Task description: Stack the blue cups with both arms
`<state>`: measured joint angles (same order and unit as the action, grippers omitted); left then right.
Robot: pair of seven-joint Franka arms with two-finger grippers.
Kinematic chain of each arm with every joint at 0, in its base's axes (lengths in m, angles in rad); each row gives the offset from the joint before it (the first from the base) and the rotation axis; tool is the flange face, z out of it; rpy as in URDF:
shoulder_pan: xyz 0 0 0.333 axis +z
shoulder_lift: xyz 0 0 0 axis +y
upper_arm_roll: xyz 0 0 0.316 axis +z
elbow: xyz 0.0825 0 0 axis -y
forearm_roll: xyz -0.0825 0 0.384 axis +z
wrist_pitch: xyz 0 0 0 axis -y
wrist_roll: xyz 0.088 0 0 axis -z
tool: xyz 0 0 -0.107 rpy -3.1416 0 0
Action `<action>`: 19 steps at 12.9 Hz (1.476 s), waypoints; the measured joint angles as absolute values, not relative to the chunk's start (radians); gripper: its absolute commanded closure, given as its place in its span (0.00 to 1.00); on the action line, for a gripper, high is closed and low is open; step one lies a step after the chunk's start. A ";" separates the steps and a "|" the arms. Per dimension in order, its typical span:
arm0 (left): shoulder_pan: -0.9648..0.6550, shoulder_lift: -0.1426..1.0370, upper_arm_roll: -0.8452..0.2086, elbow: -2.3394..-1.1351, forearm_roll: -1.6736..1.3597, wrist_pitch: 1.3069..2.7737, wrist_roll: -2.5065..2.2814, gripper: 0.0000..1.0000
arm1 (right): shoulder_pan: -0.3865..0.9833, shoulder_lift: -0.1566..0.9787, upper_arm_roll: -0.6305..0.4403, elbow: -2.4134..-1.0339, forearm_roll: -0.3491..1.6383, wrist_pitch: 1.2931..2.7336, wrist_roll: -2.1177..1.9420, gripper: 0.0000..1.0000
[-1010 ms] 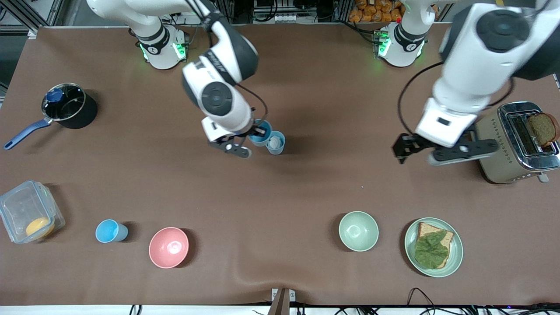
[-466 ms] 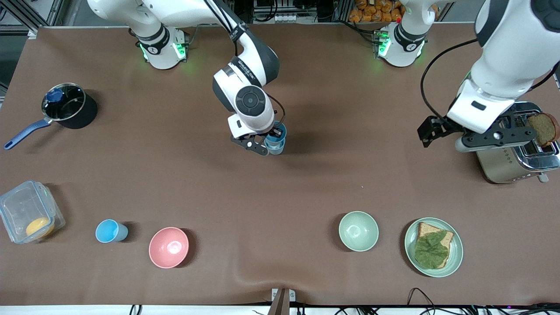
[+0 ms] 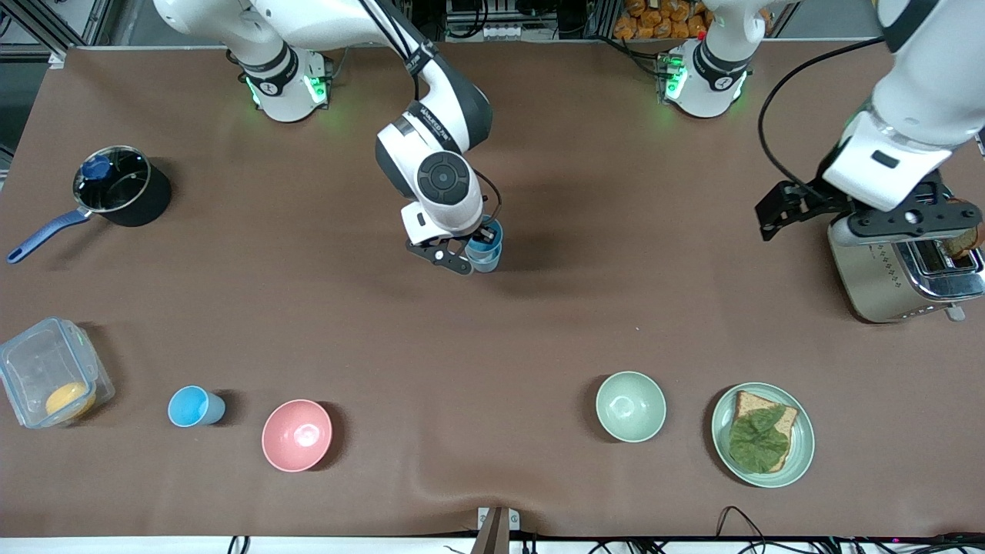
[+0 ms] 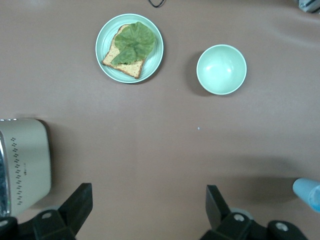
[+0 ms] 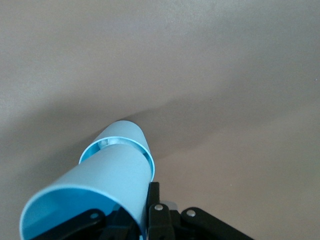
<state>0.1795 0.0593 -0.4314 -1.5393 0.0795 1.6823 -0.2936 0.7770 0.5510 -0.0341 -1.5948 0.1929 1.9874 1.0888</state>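
Observation:
My right gripper [image 3: 471, 250] is shut on the rim wall of a sky blue cup [image 3: 485, 235], which sits partly inside the paler grey-blue cup [image 3: 487, 263] standing mid-table. In the right wrist view the held cup [image 5: 107, 185] points into the paler cup's rim [image 5: 127, 131], with my gripper [image 5: 131, 210] pinching its wall. A second sky blue cup [image 3: 192, 406] stands near the front camera beside the pink bowl [image 3: 297, 435]. My left gripper [image 3: 896, 225] is open and empty over the toaster [image 3: 885, 285]; its own view shows it [image 4: 147, 207] wide apart.
A pale green bowl [image 3: 630, 405] and a plate with bread and lettuce [image 3: 762, 435] lie near the front camera. A clear container [image 3: 50, 381] and a saucepan [image 3: 115, 188] stand at the right arm's end. The cup stack shows at the left wrist view's edge [image 4: 309, 192].
My right gripper carried the sky blue cup sideways over the paler cup and lowered it into it. My left arm drew back toward its end, over the toaster.

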 measured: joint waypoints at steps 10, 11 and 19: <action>-0.039 0.018 -0.150 -1.540 0.075 1.629 -0.216 0.00 | 0.575 0.452 -0.095 -1.546 0.091 1.843 0.757 0.00; -0.039 0.019 -0.147 -1.540 0.075 1.629 -0.216 0.00 | 0.510 0.426 -0.098 -1.544 0.091 1.813 0.656 0.00; -0.041 0.009 -0.147 -1.539 0.075 1.629 -0.216 0.00 | 0.063 0.171 -0.057 -1.537 0.088 1.578 0.034 0.00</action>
